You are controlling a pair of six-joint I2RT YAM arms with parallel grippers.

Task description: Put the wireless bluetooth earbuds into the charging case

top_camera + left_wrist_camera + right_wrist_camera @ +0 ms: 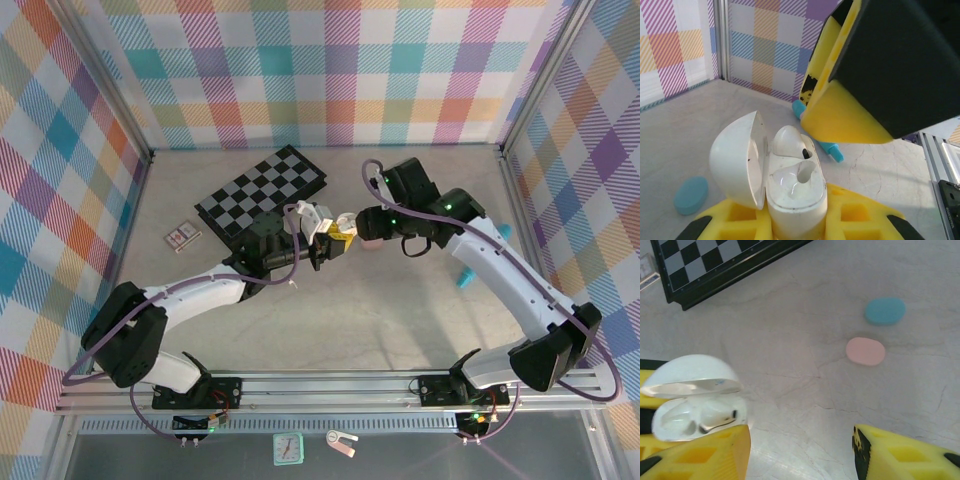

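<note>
My left gripper [797,222] is shut on the white charging case [799,197], holding it upright above the table with its lid [737,160] swung open to the left. One white earbud [790,141] sits in the far slot; the near slot [807,172] is hollow. The right gripper [800,452] hangs open close over the case [695,412], nothing between its yellow fingers [845,117]. From above, the left gripper [325,238] and the right gripper [350,225] meet at mid-table around the case [312,214].
A pink case [865,351] and a teal case [884,310] lie shut on the table below. A long teal cylinder [832,148] lies to the right. The chessboard [262,192] and a small card box [182,236] lie at the back left.
</note>
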